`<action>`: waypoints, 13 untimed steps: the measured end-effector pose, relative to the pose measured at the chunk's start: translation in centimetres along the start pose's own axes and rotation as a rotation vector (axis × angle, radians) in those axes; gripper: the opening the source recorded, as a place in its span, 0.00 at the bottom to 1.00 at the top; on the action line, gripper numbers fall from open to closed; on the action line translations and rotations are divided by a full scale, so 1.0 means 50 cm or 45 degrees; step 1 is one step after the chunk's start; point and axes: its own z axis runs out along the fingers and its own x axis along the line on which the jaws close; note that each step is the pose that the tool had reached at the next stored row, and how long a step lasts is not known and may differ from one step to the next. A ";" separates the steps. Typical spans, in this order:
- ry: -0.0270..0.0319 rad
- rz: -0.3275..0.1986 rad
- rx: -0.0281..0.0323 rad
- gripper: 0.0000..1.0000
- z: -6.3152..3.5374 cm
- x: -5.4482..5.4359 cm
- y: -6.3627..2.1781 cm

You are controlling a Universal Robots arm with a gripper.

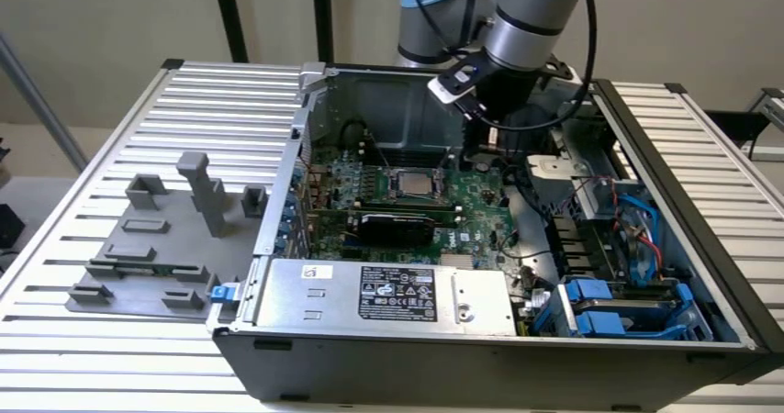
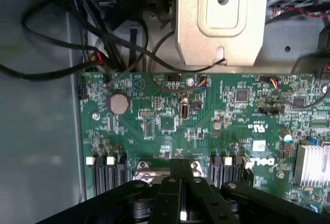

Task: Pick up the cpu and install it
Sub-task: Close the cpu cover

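**Install step: verify seating**

The hand (image 2: 180, 182) has its fingers pressed together w/ nothing pinched btw them. It hangs inside the PC case (image 1: 490, 358), low over the motherboard (image 2: 170, 121).

The cpu (image 1: 417, 185) lies flat in the socket frame (image 1: 392, 176). It is near the hand, below it and toward the exterior view's left, not touching.

Judgement: the chip looks placed, so seating is the step in hand.

To do it well:
- Keep the hand vertical, w/ no side load on the chip.
- Make any contact w/ the metal top square and centred.
- Check that all four edges sit level w/ the frame.
- Mind the cables (image 2: 62, 43) beyond the hand.
- Mind the RAM slots (image 2: 105, 175) either side of the fingertips.
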 end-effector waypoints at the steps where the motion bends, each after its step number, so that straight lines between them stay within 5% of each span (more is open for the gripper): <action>1: -0.0005 -0.001 0.0124 0.11 0.000 0.000 -0.002; 7: -0.0025 -0.003 0.0777 0.11 0.004 -0.001 -0.019; 13: -0.0038 -0.004 0.1196 0.11 0.012 -0.002 -0.043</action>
